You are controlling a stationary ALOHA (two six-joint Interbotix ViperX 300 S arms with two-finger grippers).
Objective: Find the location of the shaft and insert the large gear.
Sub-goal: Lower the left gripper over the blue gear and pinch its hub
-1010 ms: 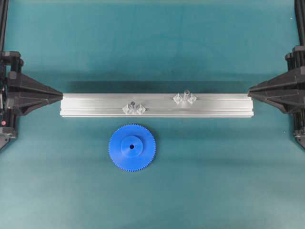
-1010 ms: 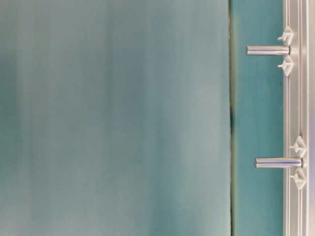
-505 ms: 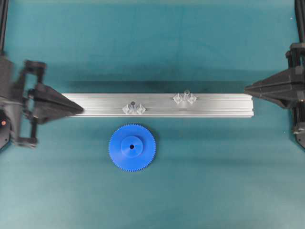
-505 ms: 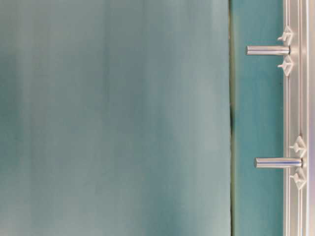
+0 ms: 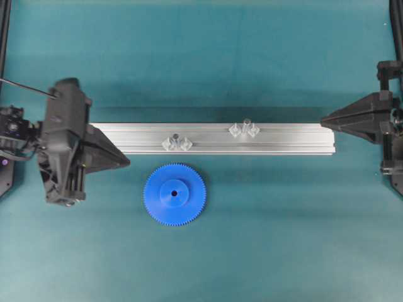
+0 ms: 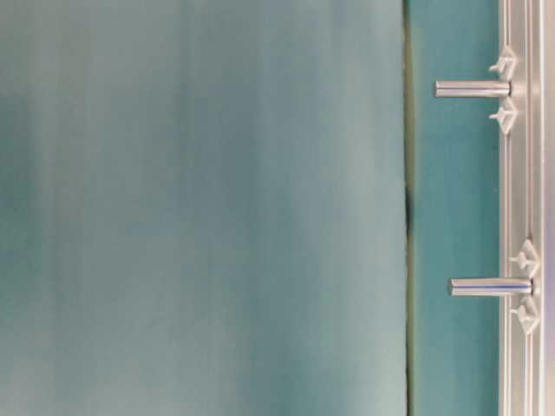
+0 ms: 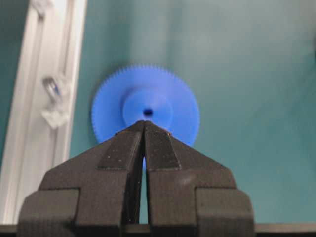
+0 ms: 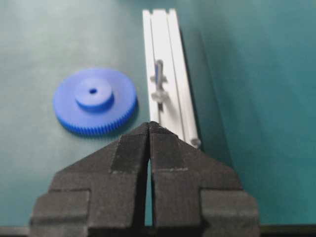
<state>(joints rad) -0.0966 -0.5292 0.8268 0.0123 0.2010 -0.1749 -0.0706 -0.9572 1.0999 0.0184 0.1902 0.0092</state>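
While the gear (image 5: 174, 194) lies flat on the teal mat (image 5: 264, 239), hub up and centre hole showing, both grippers hold nothing. It sits just below the rail (image 5: 283, 138) in the overhead view, near it but apart, under the rail's left half.

On the rail stand two pins, each between a pair of small shiny brackets: the left shaft (image 5: 176, 136) almost straight above the gear, the second pin (image 5: 246, 123) further right and nearer the rail's far edge. The table-level view shows both pins sticking out from the rail, bare — nothing is fitted on either.

Left gripper (image 5: 126, 162): its fingers are pressed together into a point, empty, the tip over the mat left of the gear and pointing toward the gear. From its wrist camera the tip overlaps the gear's near edge, so the two look close, though the tip is well above the gear, not touching it.

Right gripper (image 5: 323, 119): fingers likewise closed tip to tip with nothing between them, the point just at the rail's right end. Its wrist camera looks down the rail's length, with the gear (image 8: 95, 100) off to the left.
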